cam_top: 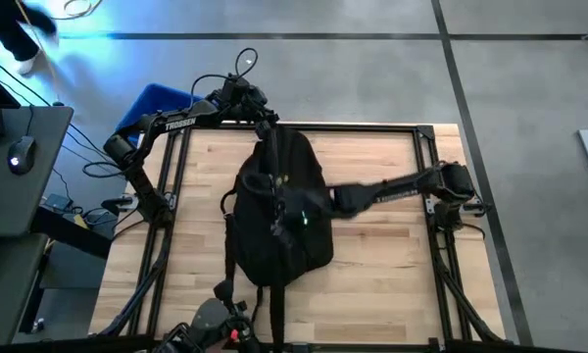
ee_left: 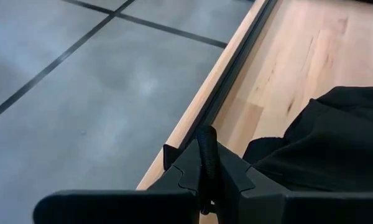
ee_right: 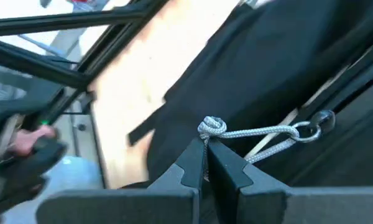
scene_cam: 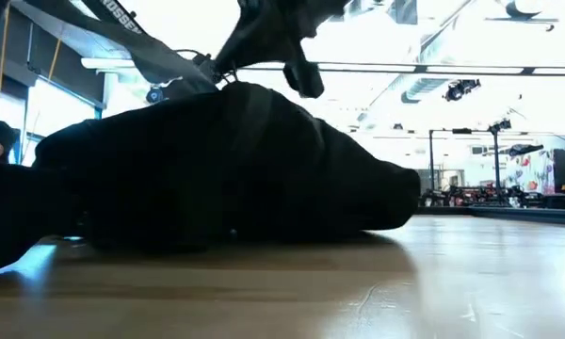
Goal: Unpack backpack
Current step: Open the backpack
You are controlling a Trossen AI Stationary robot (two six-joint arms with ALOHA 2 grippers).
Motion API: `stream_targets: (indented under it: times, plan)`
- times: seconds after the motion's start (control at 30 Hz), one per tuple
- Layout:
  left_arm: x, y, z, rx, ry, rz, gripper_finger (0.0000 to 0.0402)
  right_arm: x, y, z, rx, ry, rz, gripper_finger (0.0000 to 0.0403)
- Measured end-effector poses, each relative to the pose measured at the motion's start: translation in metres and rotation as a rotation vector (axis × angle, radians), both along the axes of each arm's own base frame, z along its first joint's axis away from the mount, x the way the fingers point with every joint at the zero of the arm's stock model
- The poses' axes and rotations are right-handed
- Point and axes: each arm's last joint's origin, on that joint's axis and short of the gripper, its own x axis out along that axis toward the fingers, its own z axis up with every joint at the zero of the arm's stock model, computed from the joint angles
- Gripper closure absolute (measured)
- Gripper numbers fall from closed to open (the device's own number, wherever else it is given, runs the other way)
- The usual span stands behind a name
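The large black backpack lies flat on the middle of the wooden table, its straps trailing toward the near edge; in the low view it is a dark mound. My left gripper is at the backpack's far end, near the table's far edge, shut on a black cord. My right gripper hovers over the backpack's middle, shut on a grey zipper-pull cord. Both wrist views show black fabric just beyond the fingers. My left gripper pinches a thin black ribbed cord or strap between its two fingers, at the backpack's far end. The cord stands up out of the fingertips; where it joins the backpack is hidden by the fingers. My right gripper pinches the grey braided pull cord just below its knotted free end, between the two fingertips. The cord runs nearly straight from the knot to a metal ring on the backpack's zipper. The fingers come from above, over the backpack's middle.
A blue bin stands off the table's far left corner. Black frame rails edge the table. Bare wood lies right of and nearer than the backpack. A desk with a mouse is at the far left.
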Motion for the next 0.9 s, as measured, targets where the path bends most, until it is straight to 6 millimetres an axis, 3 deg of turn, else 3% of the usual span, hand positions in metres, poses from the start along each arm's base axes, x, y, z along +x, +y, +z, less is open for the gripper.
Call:
stream_targets:
  times: [0.17,0.23,0.5,0.67,0.8,0.9]
  plan:
    - [-0.001,0.0,0.0,0.002,0.006,0.001,0.0402,-0.013,0.059,-0.003,0.02,-0.01,-0.003,0.0403]
    - [-0.001,0.0,-0.001,-0.005,0.01,0.0,0.0402,-0.017,0.077,-0.013,0.023,0.018,-0.009,0.0403]
    - [-0.002,-0.003,-0.004,-0.055,0.03,0.007,0.0402,-0.014,0.117,-0.05,0.156,0.078,0.071,0.0403]
    - [-0.007,-0.009,0.011,-0.068,-0.002,0.022,0.0402,-0.018,0.114,-0.039,0.22,0.107,0.133,0.0403]
    - [-0.014,-0.023,0.034,-0.087,-0.041,0.048,0.04,-0.033,0.094,-0.007,0.191,0.146,0.184,0.0399]
    - [-0.021,-0.042,0.053,-0.06,-0.009,0.0,0.0388,-0.053,0.073,0.019,0.107,0.179,0.227,0.0375]
